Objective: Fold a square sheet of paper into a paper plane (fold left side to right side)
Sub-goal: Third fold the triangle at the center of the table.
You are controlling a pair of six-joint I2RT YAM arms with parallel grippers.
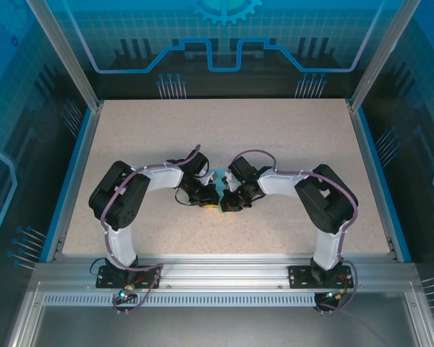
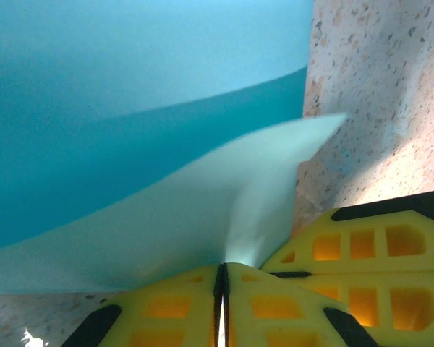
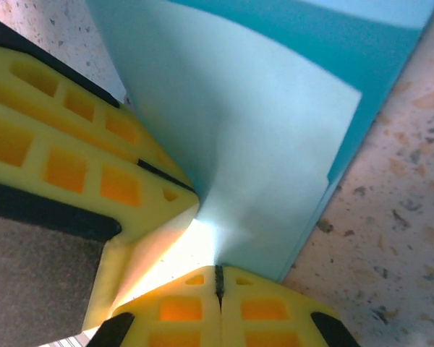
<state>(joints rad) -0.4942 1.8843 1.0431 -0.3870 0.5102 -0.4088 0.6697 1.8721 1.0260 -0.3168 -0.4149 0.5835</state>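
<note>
Pinching the thin light-blue square sheet of paper (image 3: 260, 166) near the speckled table's (image 1: 289, 130) centre, right gripper (image 3: 218, 271) is clamping it tight, left gripper is still closing; seemingly mid-fold, next needing the left side carried rightward.

- From above, the square sheet of paper (image 1: 220, 175) is mostly covered by the left arm (image 1: 165, 178) and right arm (image 1: 276, 182). A blue sliver shows between them, too small to tell its shape.
- In the left wrist view the paper runs off the top and left edges, and its raised flap is blurred.
- The left gripper (image 2: 222, 273) is cut off by the bottom edge.
- The right gripper (image 3: 218, 275) is likewise cut off at the bottom of its view, and the paper at the top.
</note>
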